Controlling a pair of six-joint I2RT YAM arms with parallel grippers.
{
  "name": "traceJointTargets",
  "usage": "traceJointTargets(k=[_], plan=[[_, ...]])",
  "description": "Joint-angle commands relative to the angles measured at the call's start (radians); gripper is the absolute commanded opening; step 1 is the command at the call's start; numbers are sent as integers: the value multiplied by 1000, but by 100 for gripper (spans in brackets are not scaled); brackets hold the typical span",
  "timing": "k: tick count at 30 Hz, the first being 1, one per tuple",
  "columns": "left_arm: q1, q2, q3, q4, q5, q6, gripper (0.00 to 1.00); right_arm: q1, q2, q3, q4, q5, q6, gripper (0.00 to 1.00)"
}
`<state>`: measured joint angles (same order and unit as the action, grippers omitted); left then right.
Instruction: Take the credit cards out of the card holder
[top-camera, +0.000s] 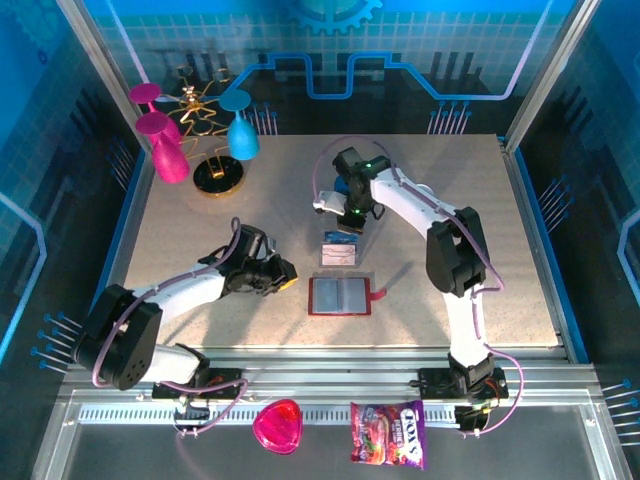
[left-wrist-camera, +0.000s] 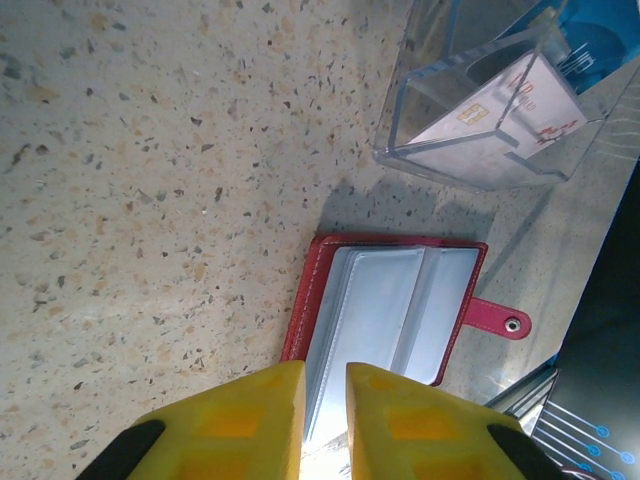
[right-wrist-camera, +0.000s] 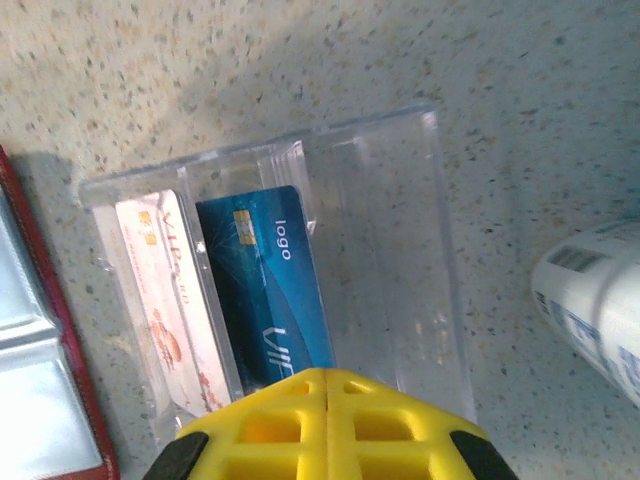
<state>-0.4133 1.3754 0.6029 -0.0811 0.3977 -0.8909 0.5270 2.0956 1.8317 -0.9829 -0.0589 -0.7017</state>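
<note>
1. Right gripper (right-wrist-camera: 328, 425): jaws pressed together, empty. Just ahead, the blue card (right-wrist-camera: 265, 290) and pale card (right-wrist-camera: 160, 290) sit in the clear tray (right-wrist-camera: 400, 250).
2. Left gripper (left-wrist-camera: 325, 420): jaws a slit apart, gripping nothing. The card holder (left-wrist-camera: 390, 310) lies open just ahead.
3. Looks far from done. Its glossy pockets could hide another card.

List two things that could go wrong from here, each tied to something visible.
1. The shut right gripper hangs close to the clear tray, where a blue card and a pale card lean; a dip could knock tray or cards over.
2. The left gripper, narrowly parted at the open card holder's edge, might shove the holder across the table.
</note>
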Motion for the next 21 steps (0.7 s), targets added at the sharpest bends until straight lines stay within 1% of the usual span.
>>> traceJointTargets(k=[1,4,9,13,17,21], plan=[[-21,30,21,19,33,-8,18,19,-86,-40,37,-14,81,0],[-43,60,30,35,35,-13,17,34,-123,-90,65,-27,173,0],[-75,101,43,64,37,-23,15,69,-209,-216,161,-54,394,1],[-97,138,50,84,41,-29,13,95,-283,-348,277,-84,625,2],[-118,167,56,90,43,-30,11,117,-363,-490,393,-89,855,0],[-130,179,50,94,38,-34,10,122,-429,-616,486,-149,1079,0]])
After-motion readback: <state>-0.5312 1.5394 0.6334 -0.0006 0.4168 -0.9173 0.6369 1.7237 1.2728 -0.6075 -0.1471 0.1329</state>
